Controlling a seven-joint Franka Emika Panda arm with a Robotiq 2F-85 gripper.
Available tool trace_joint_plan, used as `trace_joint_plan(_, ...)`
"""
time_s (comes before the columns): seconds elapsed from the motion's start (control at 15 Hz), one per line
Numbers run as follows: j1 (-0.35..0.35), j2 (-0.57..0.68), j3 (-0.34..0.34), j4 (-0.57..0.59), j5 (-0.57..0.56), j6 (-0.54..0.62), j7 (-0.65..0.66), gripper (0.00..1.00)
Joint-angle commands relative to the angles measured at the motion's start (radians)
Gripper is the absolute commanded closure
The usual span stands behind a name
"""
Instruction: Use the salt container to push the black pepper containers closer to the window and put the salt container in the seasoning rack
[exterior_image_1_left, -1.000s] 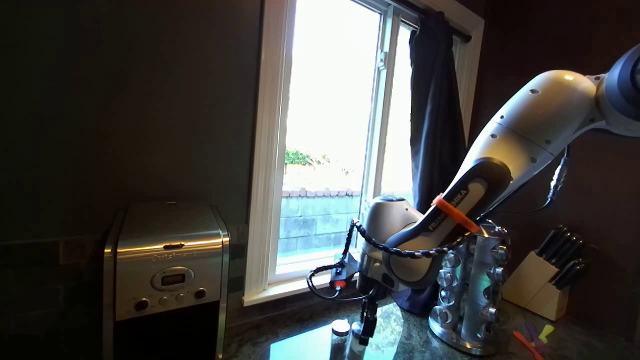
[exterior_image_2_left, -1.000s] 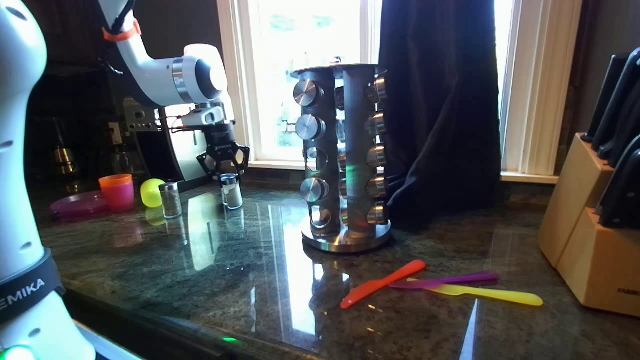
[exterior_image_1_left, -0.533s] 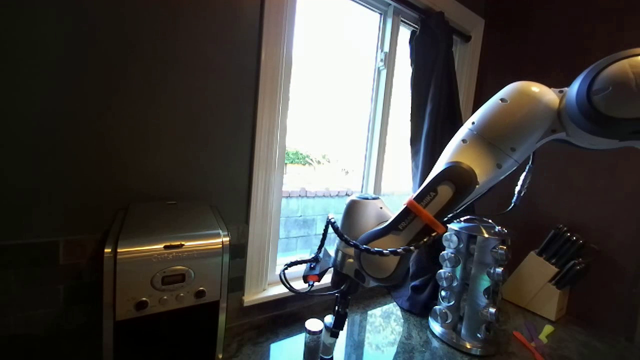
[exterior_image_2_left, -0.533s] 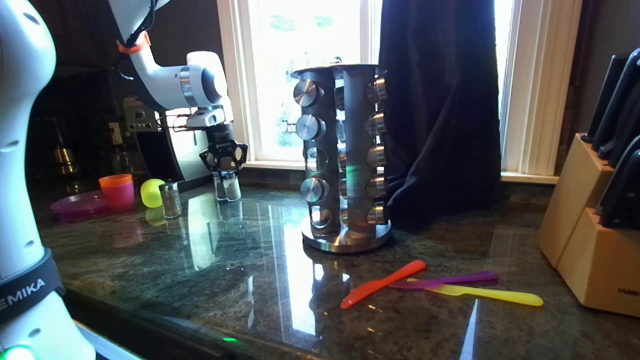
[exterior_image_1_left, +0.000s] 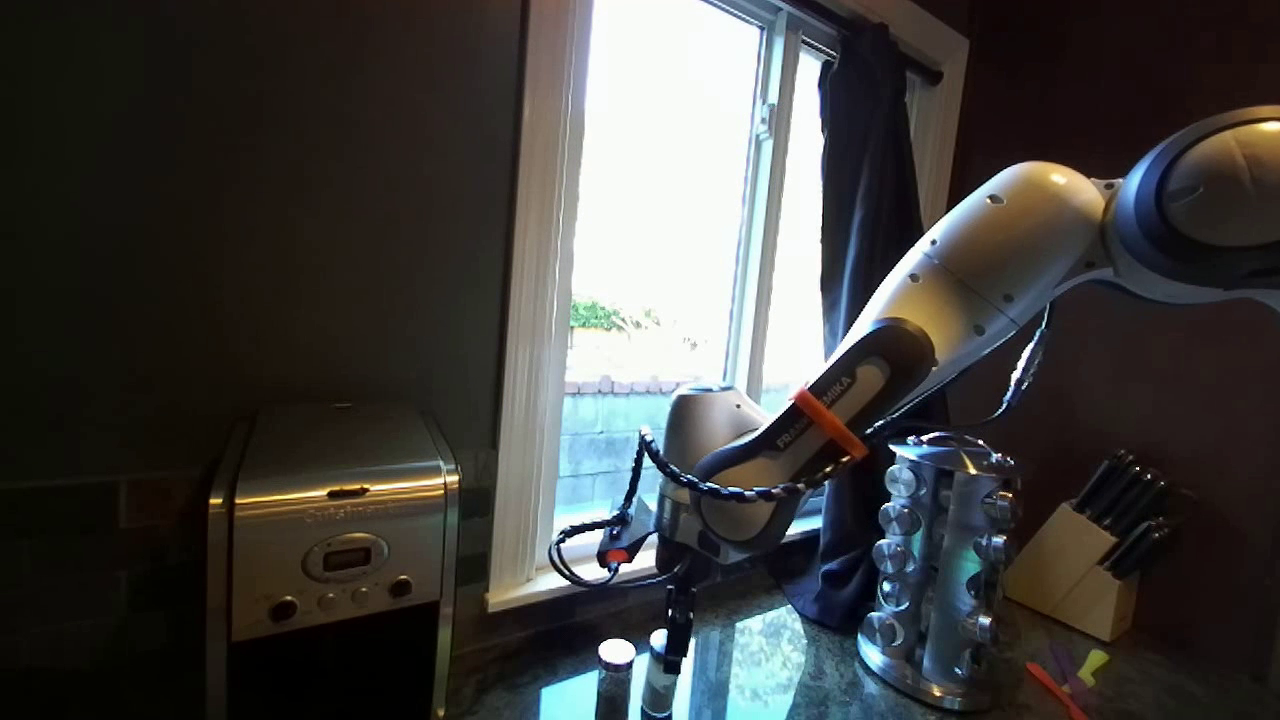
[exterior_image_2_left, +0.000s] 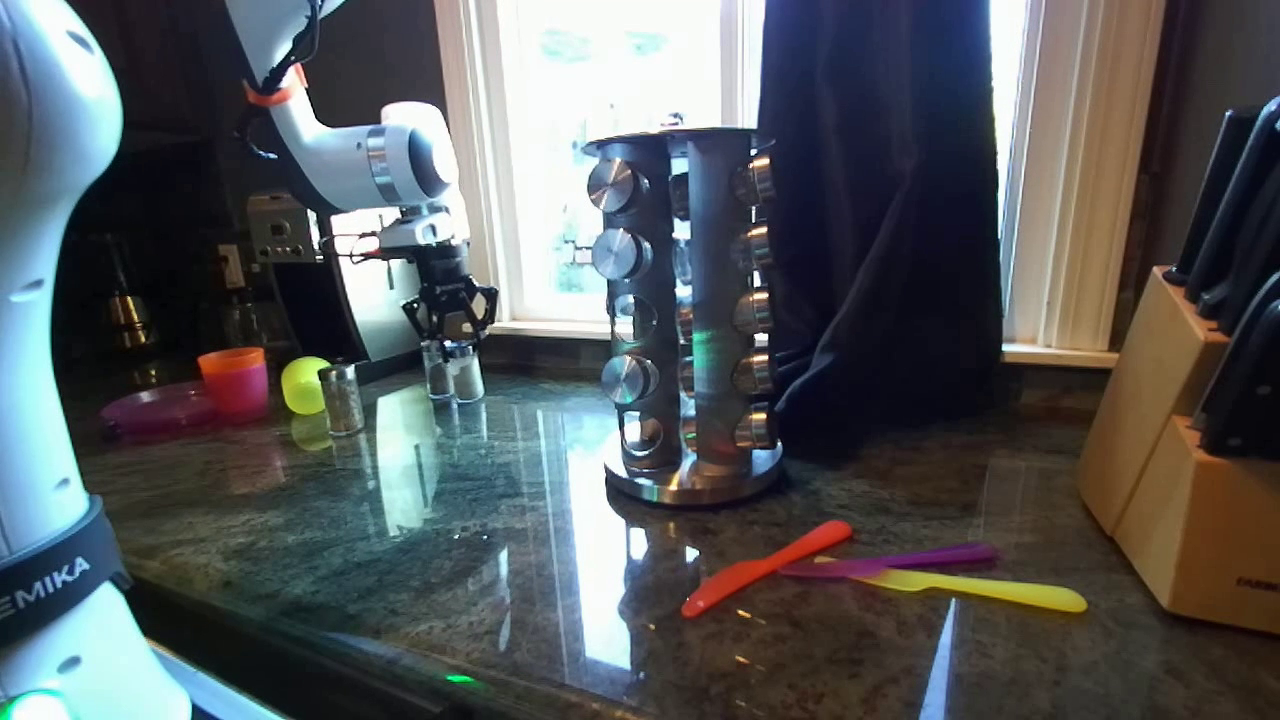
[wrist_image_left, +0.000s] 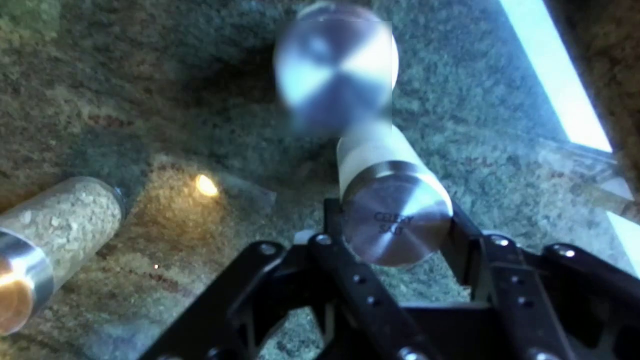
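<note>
My gripper (wrist_image_left: 396, 217) is shut on the salt container (wrist_image_left: 400, 240), a jar with white contents and a steel lid marked celery salt. The salt container stands upright at or near the counter in both exterior views (exterior_image_1_left: 657, 690) (exterior_image_2_left: 467, 378). A dark-filled jar, likely a black pepper container (exterior_image_1_left: 613, 690), stands just beside it; its steel lid (wrist_image_left: 340, 65) is ahead of the salt in the wrist view. Another speckled jar (exterior_image_2_left: 343, 402) stands apart, also at left in the wrist view (wrist_image_left: 75, 215). The seasoning rack (exterior_image_2_left: 720, 250) stands before the window (exterior_image_1_left: 660, 250).
A silver coffee maker (exterior_image_1_left: 340, 500) stands beside the window. Cups (exterior_image_2_left: 235, 390), a purple plate (exterior_image_2_left: 160, 408) and a green ball-like item (exterior_image_2_left: 304, 386) sit beyond the speckled jar. Plastic knives (exterior_image_2_left: 765, 568) and a knife block (exterior_image_2_left: 1150, 400) lie past the rack. A dark curtain (exterior_image_2_left: 880, 220) hangs behind.
My gripper and the salt container have moved towards the coffee maker, and the dark-filled jar has shifted the same way ahead of them. Over the last half second a small gap between both jars has widened.
</note>
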Motion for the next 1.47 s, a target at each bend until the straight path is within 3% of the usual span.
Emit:
trace_joint_plan(0.0,-0.009,-0.073,-0.001,-0.071,0.012,-0.116,-0.050,0.75)
trace_joint_plan(0.4,-0.006,-0.173,0.079,-0.218,0.093,-0.088,-0.235,0.75)
trace_joint_plan(0.87,0.014,-0.294,0.161,-0.351,0.127,-0.097,-0.317,0.75)
trace_joint_plan(1.4,0.023,-0.335,0.216,-0.386,0.161,-0.051,-0.503,0.75)
